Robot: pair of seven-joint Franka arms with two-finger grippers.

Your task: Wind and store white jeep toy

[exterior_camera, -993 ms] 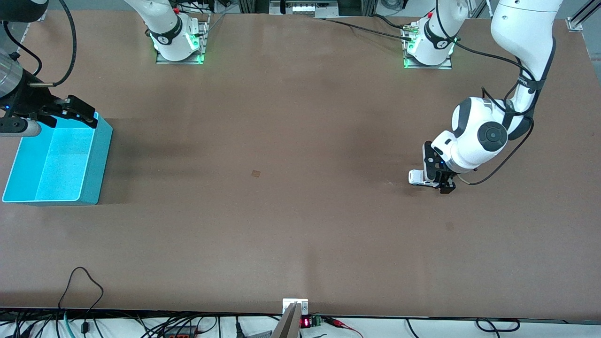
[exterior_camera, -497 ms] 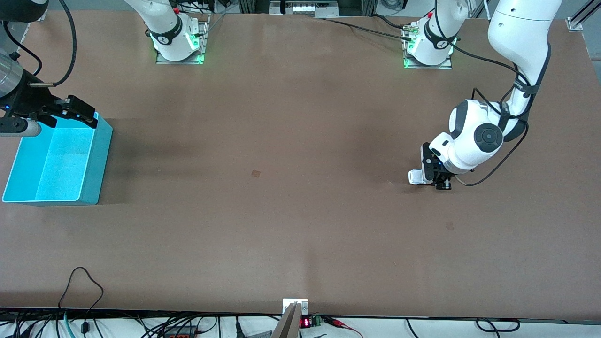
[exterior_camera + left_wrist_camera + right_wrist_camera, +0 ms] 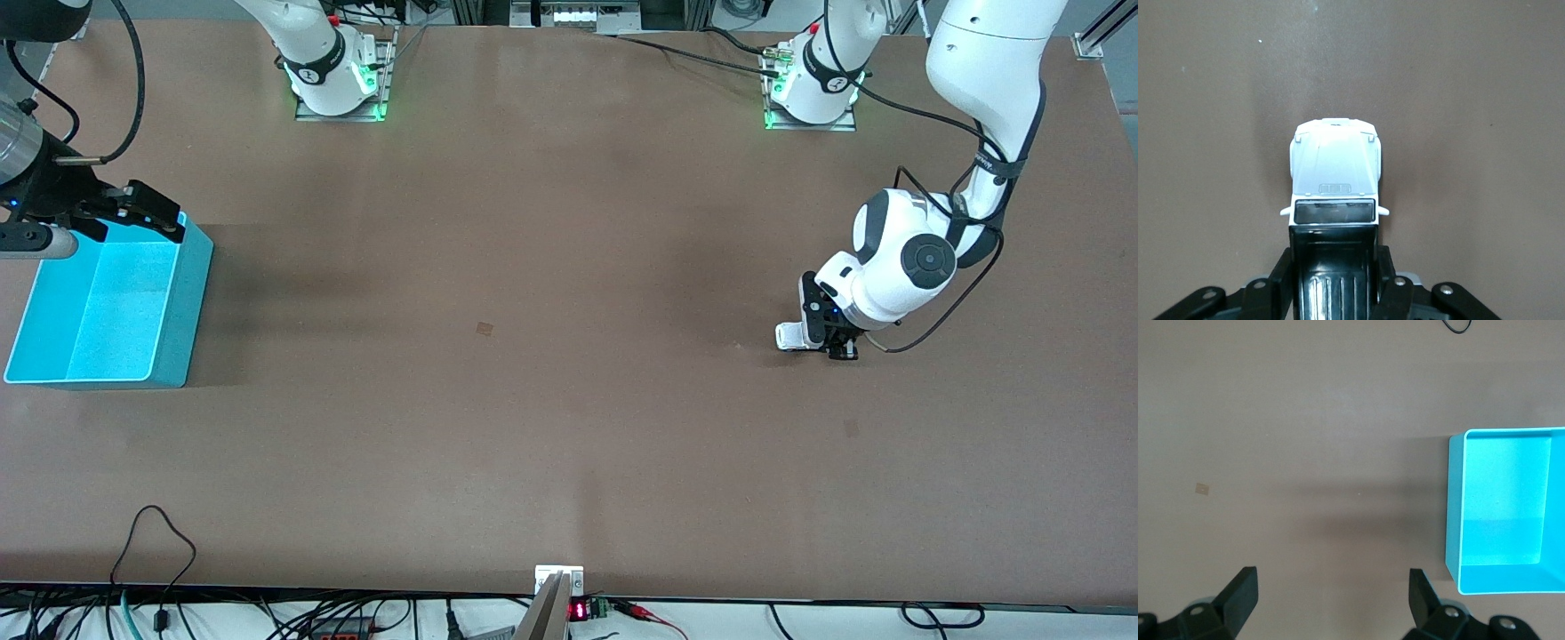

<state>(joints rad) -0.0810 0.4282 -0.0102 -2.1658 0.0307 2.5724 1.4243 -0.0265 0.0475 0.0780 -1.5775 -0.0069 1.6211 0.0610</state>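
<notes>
The left gripper (image 3: 831,342) is down at the surface (image 3: 551,427) toward the left arm's end, its jaws clenched on the rear half of the jeep (image 3: 791,336). The left wrist view shows the two black fingers (image 3: 1286,267) pressed against the sides of the jeep (image 3: 1333,175) at its black roof, with the white hood and windscreen sticking out ahead of them and the wheels on the surface. A second ago the jaws stood wider around the toy; they have since closed, and the wrist has drawn a little toward the arm's base, the jeep staying almost where it was. The right arm waits, unchanged: its gripper (image 3: 147,213) hangs over the edge of the blue bin (image 3: 191,293) that lies farthest from the front camera, at the right arm's end, well apart from the jeep. Its jaws are released and spread wide, holding nothing, as the right wrist view shows with the bin (image 3: 1455,513) below them.
</notes>
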